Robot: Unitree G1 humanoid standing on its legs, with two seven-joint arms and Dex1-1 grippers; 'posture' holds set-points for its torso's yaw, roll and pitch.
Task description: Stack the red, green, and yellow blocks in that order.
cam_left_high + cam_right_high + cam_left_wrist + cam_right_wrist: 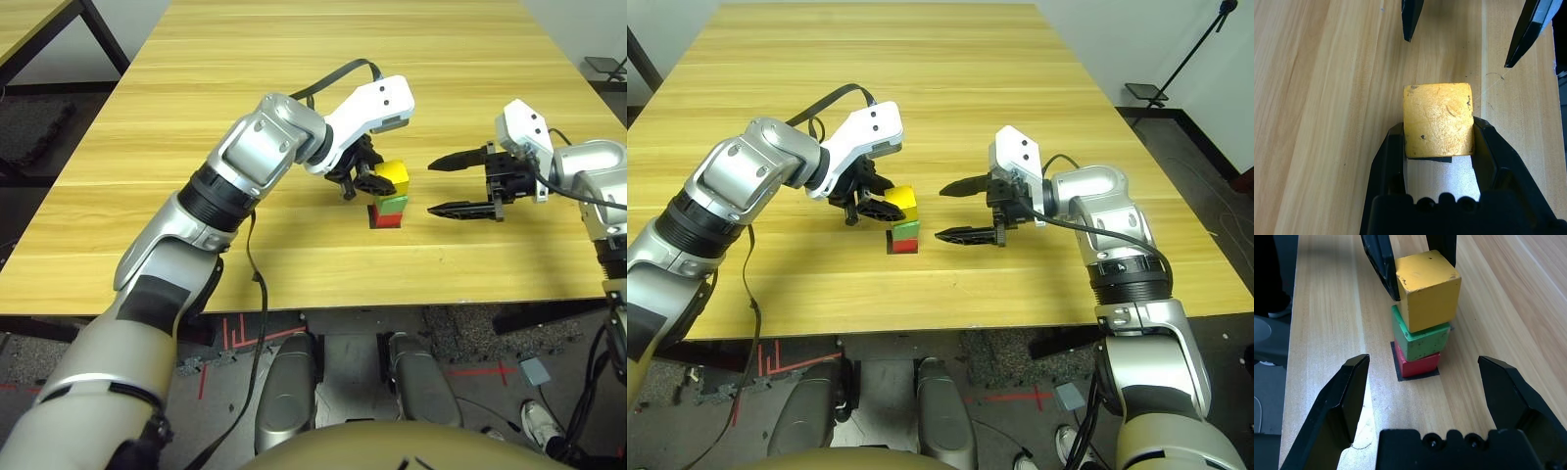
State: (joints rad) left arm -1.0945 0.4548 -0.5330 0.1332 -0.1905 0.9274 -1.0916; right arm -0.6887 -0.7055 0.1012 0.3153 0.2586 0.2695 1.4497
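Observation:
The red block (pixel 1419 365) sits on a flat black patch (pixel 1395 363) near the table's front middle. The green block (pixel 1420 340) rests on the red one. The yellow block (pixel 1427 288) sits on the green one, turned slightly and overhanging it. My left gripper (pixel 370 179) reaches in from the left and is shut on the yellow block (pixel 1438 120), one finger on each side. My right gripper (pixel 431 186) hangs just right of the stack, open wide, its fingers pointing at the stack without touching it.
The wooden table (pixel 294 78) stretches bare beyond and to both sides of the stack. The stack stands close to the front edge. Another table's corner (pixel 29 24) shows at the far left, off this one.

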